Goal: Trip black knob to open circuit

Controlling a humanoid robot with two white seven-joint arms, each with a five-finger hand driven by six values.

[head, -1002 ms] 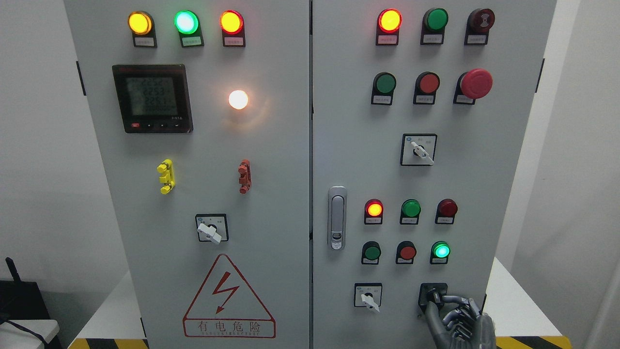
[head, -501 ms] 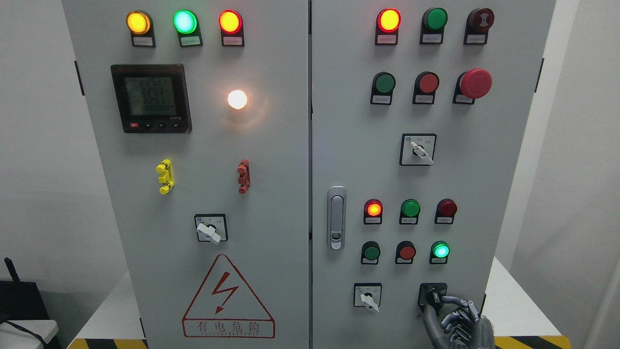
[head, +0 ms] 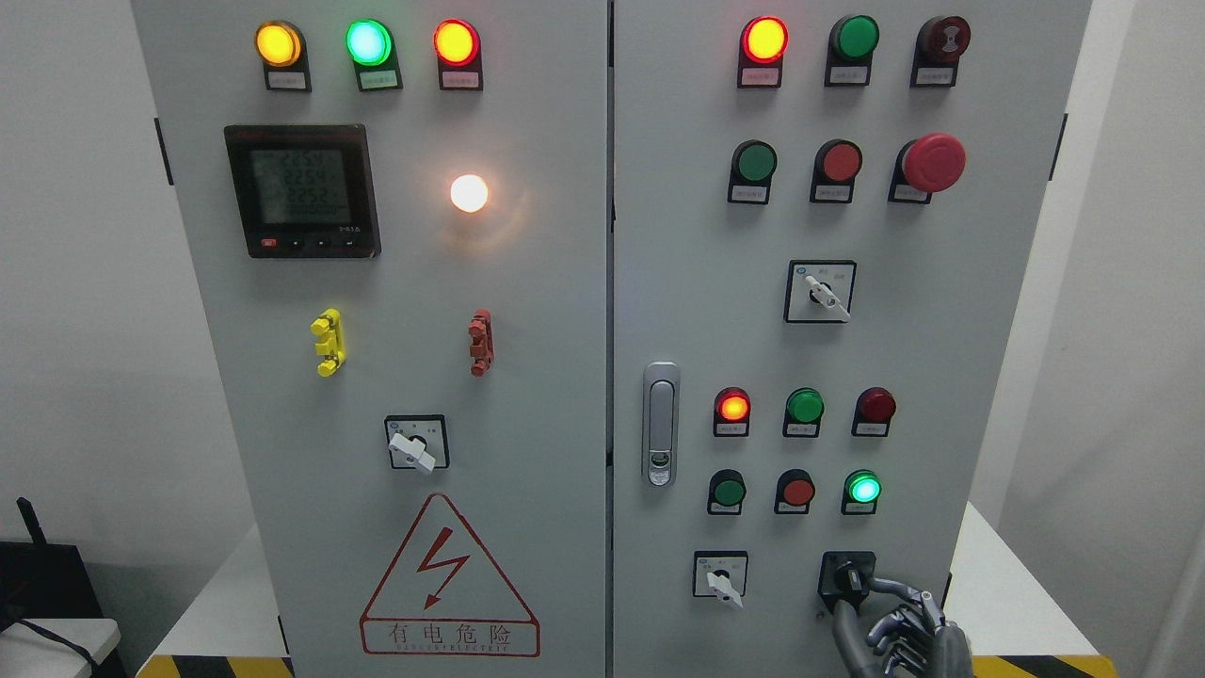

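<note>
Right hand point(head: 894, 621) at cabinet's point(head: 941, 377) bottom right corner, thumb and index finger pinched on black knob point(head: 850, 577); other fingers curled. Knob in black plate, low on right door, right of white switch point(head: 722, 582), below lit green lamp point(head: 863, 489).

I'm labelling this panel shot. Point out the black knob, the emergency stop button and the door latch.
black knob point(head: 849, 576), head view, its handle.
emergency stop button point(head: 933, 161), head view, red cap.
door latch point(head: 661, 424), head view, its metal lever.
</note>
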